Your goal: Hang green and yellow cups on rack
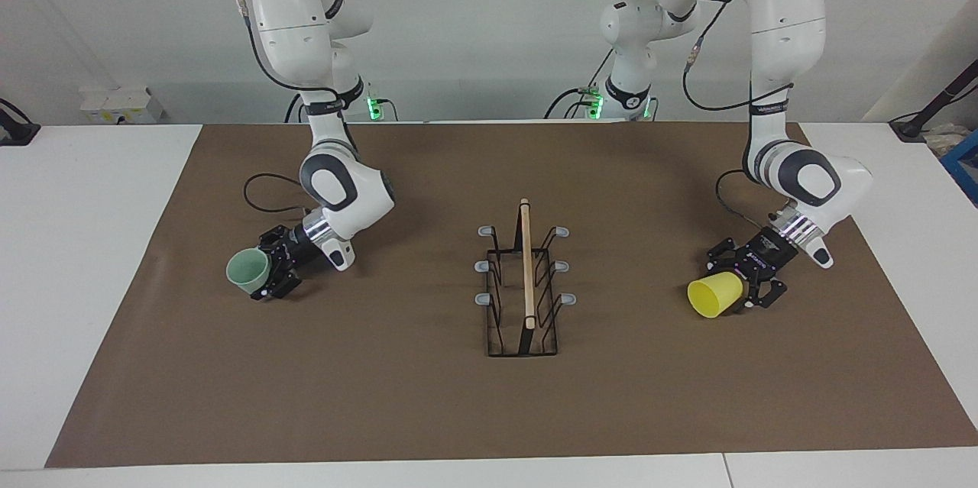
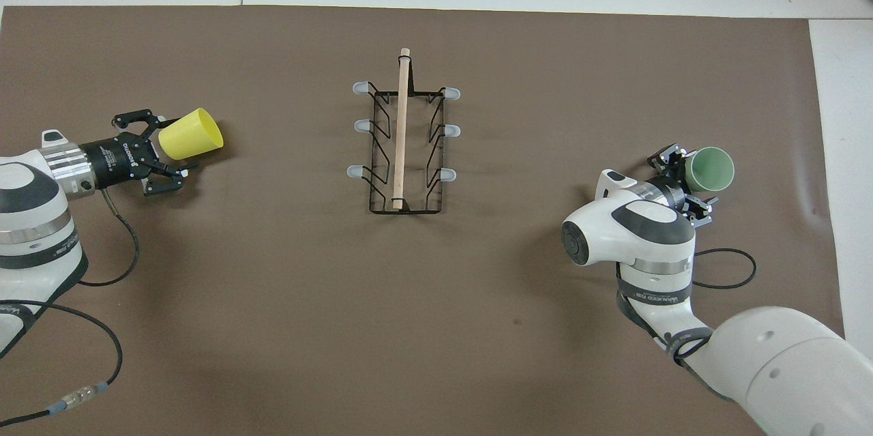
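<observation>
The yellow cup lies on its side on the mat toward the left arm's end. My left gripper is low at the cup's base, open, one finger on each side of it. The pale green cup lies tilted on its side toward the right arm's end. Around its base sits my right gripper, open. The rack, black wire with a wooden top bar and grey-tipped pegs, stands mid-table between the two cups, with nothing on it.
A brown mat covers most of the white table. A black cable loops on the mat beside the right arm, and another cable trails from the left wrist.
</observation>
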`<state>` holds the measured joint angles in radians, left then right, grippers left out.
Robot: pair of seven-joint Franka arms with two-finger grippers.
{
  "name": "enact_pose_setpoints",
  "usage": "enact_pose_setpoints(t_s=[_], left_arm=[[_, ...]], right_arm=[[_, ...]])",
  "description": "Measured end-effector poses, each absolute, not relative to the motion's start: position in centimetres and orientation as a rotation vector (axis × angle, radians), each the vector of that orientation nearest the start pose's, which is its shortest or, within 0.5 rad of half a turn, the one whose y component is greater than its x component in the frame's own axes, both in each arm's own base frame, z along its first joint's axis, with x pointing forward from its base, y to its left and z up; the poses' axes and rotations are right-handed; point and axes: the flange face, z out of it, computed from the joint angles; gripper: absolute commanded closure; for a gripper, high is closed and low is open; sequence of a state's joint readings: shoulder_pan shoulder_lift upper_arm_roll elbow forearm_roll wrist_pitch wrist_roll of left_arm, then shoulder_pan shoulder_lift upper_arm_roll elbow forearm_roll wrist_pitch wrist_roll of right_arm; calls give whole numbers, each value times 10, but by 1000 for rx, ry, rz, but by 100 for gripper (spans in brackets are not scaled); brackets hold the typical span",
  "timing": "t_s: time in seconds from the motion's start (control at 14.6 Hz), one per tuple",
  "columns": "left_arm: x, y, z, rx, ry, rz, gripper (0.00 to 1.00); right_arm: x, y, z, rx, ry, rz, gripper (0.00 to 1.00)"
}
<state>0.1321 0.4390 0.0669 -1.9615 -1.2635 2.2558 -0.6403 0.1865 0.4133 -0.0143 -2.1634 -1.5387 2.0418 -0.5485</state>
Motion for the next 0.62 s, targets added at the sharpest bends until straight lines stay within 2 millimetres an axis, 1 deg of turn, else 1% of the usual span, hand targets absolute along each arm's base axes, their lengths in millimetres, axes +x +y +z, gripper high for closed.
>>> enact_pose_setpoints(t_s=[0.07, 0.21, 0.34, 0.55, 0.62], left_arm=[[610, 89, 256, 1489, 1750, -340, 100], [614, 78, 268, 1519, 1727, -299, 100], [616, 74, 277, 1526, 1714, -281, 100], [620, 74, 300, 1528, 1685, -246, 100], [621, 70, 311, 1545, 1664, -232, 100]], right_arm=[[545, 39, 201, 1176, 1673, -693, 65], [545, 39, 200, 1165, 1679, -687, 85], [544, 39, 199, 1165, 1680, -686, 100], [544, 39, 200, 1166, 1678, -685, 100], [545, 40, 201, 1169, 1674, -682, 100]])
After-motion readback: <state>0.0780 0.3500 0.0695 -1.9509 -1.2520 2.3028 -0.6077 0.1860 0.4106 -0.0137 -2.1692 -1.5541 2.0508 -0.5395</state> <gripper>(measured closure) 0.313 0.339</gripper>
